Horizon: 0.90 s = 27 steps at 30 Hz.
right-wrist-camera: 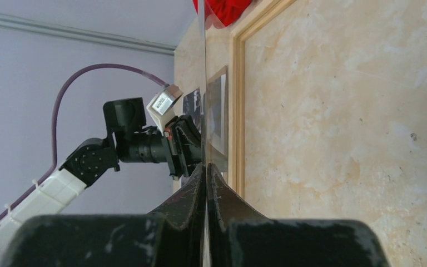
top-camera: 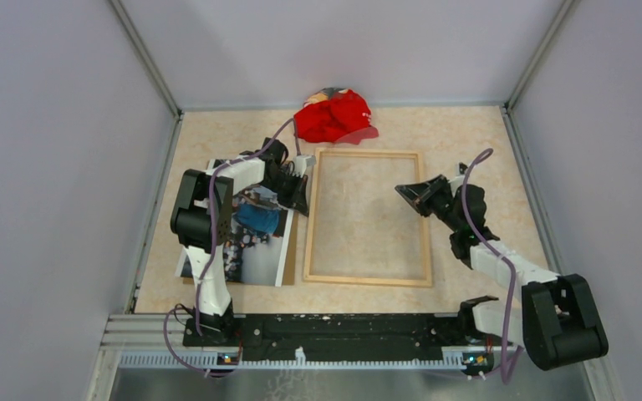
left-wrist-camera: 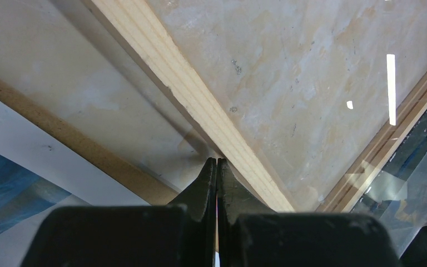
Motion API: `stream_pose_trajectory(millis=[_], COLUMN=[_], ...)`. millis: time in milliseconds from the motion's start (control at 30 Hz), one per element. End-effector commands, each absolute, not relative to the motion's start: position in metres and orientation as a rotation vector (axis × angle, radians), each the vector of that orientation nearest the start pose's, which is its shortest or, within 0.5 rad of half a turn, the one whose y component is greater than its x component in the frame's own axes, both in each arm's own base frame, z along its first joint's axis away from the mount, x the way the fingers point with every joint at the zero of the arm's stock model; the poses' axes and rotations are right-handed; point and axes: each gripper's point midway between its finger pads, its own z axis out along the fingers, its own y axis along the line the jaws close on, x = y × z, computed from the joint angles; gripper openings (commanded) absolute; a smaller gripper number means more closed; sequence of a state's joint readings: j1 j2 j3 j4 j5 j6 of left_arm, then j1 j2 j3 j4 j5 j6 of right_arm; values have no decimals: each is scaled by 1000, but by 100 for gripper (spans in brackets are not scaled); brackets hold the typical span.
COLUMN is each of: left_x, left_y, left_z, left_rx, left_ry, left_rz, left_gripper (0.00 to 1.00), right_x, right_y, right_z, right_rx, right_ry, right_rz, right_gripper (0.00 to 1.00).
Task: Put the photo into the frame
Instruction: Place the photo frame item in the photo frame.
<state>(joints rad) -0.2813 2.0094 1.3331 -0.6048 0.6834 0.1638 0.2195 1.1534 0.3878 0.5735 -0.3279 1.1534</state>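
The light-wood frame [top-camera: 368, 280] lies flat mid-table, with bare tabletop inside it. The photo [top-camera: 259, 251] lies face up to its left on a brown backing board [top-camera: 291, 251]. In the left wrist view, the photo's blue corner [left-wrist-camera: 11, 192] and the board's edge [left-wrist-camera: 89, 153] show. My left gripper [top-camera: 303, 203] hangs over the frame's left rail [left-wrist-camera: 200, 105]. My right gripper [top-camera: 401, 191] hovers over the frame's right half. A thin clear sheet [right-wrist-camera: 204, 83], seen edge-on, spans between them. The right gripper [right-wrist-camera: 205, 167] is shut on its edge and the left gripper [left-wrist-camera: 217, 161] is shut, empty.
A crumpled red cloth [top-camera: 334, 115] lies just beyond the frame's far rail. Grey walls enclose the table on the left, right and back. The black base rail [top-camera: 343, 330] runs along the near edge.
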Motion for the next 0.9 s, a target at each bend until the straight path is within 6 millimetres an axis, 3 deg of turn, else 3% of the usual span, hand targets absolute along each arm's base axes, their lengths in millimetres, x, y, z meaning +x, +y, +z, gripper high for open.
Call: stream_pose_trajectory(millis=[0,467,867], left_x=[343,344,342], left_y=[-217,-220,-220], left_z=[51,51,50], left_rx=[796,800,804], left_ry=[2534,2534,2537], left_rz=[-1010,-1008,-1010], left_gripper=[0,0,0], right_x=[322,324,334], right_y=[161,165,150], right_z=[172,165,153], right_rx=[585,515,411], right_ry=[1826,1874,1953], right_rz=[1183,1125,877], right_gripper=[0,0,0])
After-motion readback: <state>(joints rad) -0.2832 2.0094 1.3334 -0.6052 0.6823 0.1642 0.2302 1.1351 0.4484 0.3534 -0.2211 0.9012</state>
